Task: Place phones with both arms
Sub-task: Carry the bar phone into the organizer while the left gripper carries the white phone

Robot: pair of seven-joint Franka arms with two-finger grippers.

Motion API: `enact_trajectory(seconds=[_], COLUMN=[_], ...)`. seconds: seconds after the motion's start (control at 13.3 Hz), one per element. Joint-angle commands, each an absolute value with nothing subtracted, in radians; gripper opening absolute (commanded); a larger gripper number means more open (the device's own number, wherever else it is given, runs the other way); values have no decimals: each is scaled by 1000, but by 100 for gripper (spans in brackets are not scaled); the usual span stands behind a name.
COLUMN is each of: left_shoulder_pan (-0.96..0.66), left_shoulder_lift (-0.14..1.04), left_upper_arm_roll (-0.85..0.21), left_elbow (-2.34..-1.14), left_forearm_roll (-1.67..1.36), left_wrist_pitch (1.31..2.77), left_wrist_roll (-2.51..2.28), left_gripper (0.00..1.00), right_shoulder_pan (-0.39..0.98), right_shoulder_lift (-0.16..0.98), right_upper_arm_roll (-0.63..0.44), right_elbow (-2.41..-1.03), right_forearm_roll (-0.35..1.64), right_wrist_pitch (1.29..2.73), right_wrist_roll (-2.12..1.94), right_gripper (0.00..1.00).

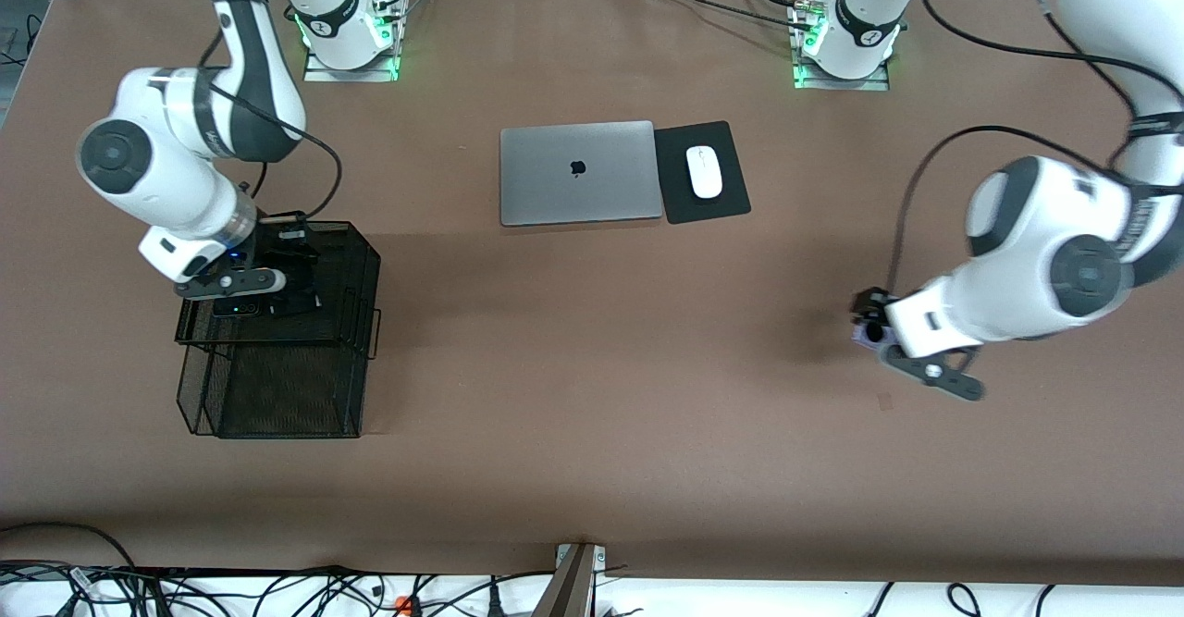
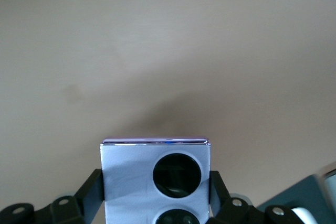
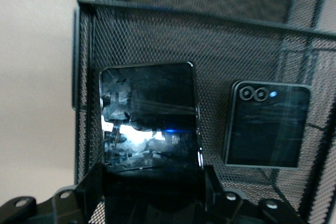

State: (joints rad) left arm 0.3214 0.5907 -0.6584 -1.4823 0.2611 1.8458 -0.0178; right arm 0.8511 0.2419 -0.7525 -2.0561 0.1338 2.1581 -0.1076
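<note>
A: Over the black wire-mesh basket (image 1: 277, 386), what's the right pincer (image 1: 242, 295) doing?

B: Clamping the long slim black slab phone (image 3: 149, 116), seemingly to lay beside the squarish black folded phone (image 3: 268, 124) inside.

A: Toward the left arm's end from that basket?

B: Left pincer (image 1: 911, 358) grips the lavender-white phone (image 2: 156, 179) above the brown bench (image 1: 592, 367).

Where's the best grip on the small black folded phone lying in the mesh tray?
Across its two straight side edges, coming from above. The folded phone seems to lie flat on the mesh tray floor, camera rings up, so only its edges offer a hold; the tray walls likely block a sideways approach.
</note>
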Motion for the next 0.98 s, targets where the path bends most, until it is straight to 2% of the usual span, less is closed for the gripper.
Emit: enact_trajectory(seconds=[0.0, 0.15, 0.23, 0.3, 0.38, 0.45, 0.6, 0.83, 0.9], left_shoulder_pan=[203, 123, 91, 60, 23, -16, -125, -352, -414], left_shoulder_lift=[620, 659, 679, 696, 712, 728, 761, 798, 813], left_upper_arm_roll=[-652, -647, -644, -643, -641, -637, -570, -375, -329], left_elbow=[-1453, -1404, -1388, -1384, -1384, -1384, -1385, -1385, -1385], left_forearm_roll=[233, 238, 238, 238, 242, 250, 252, 250, 250], left_wrist_pitch=[1838, 1867, 1899, 1940, 1988, 2028, 2118, 2236, 2275], left_wrist_roll=[-203, -322, -365, -417, -481, -544, -662, -787, -826], left_gripper=[22, 22, 22, 22, 22, 22, 22, 22, 22], right_shoulder_pan=[858, 854, 848, 844, 841, 838, 838, 838, 838], right_shoulder_lift=[261, 284, 297, 314, 324, 322, 322, 307, 302], right_upper_arm_roll=[-756, -756, -756, -758, -758, -758, -758, -759, -765], right_elbow=[-2066, -2066, -2066, -2059, -2056, -2052, -2040, -2005, -1967], right_forearm_roll=[150, 162, 204, 243, 262, 271, 272, 268, 267], right_wrist_pitch=[2183, 2204, 2204, 2204, 2204, 2201, 2191, 2178, 2130], right_wrist_roll=[-117, -112, -117, -120, -120, -120, -120, -127, -127], right_gripper=[0, 0, 7, 36, 97, 100, 100, 100, 100])
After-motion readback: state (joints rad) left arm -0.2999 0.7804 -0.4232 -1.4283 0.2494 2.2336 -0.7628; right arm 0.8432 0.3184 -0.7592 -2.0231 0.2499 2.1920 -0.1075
